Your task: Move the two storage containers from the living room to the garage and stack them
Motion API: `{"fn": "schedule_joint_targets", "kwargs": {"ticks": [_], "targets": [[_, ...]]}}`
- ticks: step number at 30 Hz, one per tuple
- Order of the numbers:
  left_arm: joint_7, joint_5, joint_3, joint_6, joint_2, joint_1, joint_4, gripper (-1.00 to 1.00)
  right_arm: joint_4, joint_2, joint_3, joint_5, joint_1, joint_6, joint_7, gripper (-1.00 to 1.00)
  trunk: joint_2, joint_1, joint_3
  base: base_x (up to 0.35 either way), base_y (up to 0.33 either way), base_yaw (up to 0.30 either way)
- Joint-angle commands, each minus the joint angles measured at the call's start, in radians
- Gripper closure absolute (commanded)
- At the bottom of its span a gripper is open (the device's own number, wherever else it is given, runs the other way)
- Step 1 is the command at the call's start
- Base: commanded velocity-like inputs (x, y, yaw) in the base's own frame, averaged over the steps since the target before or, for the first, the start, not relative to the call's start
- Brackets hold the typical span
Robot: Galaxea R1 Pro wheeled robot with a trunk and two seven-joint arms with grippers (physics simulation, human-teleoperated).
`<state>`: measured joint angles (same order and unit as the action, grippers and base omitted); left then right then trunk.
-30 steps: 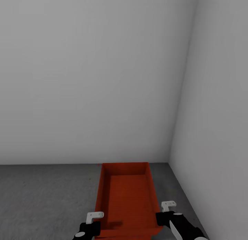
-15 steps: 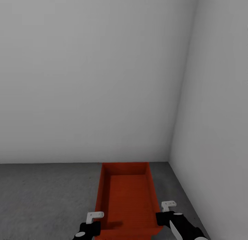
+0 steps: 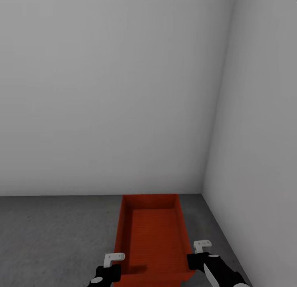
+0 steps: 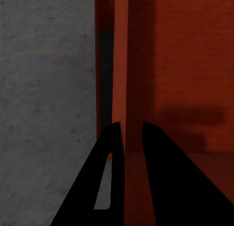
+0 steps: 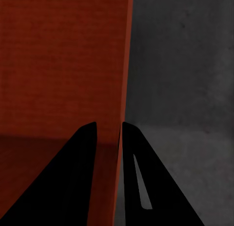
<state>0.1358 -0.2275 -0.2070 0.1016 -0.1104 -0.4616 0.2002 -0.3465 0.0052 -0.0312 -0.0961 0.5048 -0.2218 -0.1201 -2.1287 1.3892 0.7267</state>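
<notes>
Walls (image 3: 123, 93) of plain pale grey meet in a corner ahead and to the right, and the dark speckled concrete floor (image 3: 49, 233) of the garage runs up to them. Near that corner an orange-red storage container (image 3: 153, 237) sits lengthwise in front of the robot, open side up, its ribbed bottom showing. Whether it rests on a second orange-red bin or hangs just above it I cannot tell; that second bin shows beneath it, its edge sticking out on the left.

By the look of it, this is a stiff, light plastic bin: thin upright walls that may flex a little and offer smooth, fairly slippery faces. The long side walls near the close end are the sensible place to take hold, one arm on each, so the load stays level.

That is how it is held. The left gripper (image 4: 127, 134) has its fingers closed down onto the left wall, one inside and one outside. The right gripper (image 5: 108, 131) pinches the right wall the same way, with concrete beside it.
</notes>
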Motion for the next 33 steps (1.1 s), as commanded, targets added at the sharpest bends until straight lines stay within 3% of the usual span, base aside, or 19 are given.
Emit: {"fn": "schedule_joint_targets", "kwargs": {"ticks": [1,3,4,29,33], "targets": [[-0.005,-0.004,-0.011,0.033,0.043,0.0,0.004,1.0,0.001,-0.007,0.004,0.004,0.0,-0.009,-0.04,1.0,0.0,0.008,0.001,0.0,0.0,0.0],[-0.005,-0.004,-0.011,0.034,0.043,0.0,0.004,1.0,0.001,-0.007,0.004,0.004,0.0,-0.009,-0.04,1.0,0.0,0.008,0.001,0.0,0.0,0.0],[-0.005,-0.004,-0.011,0.034,0.043,0.0,0.004,-1.0,0.001,-0.007,0.005,0.004,0.0,-0.009,-0.04,-1.0,0.0,0.008,0.001,0.0,0.0,0.0],[-0.005,-0.004,-0.012,0.034,0.043,0.0,0.004,-1.0,0.001,-0.007,0.004,0.004,0.0,-0.01,-0.041,-1.0,0.0,0.008,0.001,0.0,0.0,0.0],[-0.006,-0.004,-0.012,0.034,0.043,0.0,0.004,-1.0,0.001,-0.007,0.004,0.004,0.0,-0.01,-0.041,-1.0,0.028,-0.008,-0.011,0.0,0.0,0.0]]}}
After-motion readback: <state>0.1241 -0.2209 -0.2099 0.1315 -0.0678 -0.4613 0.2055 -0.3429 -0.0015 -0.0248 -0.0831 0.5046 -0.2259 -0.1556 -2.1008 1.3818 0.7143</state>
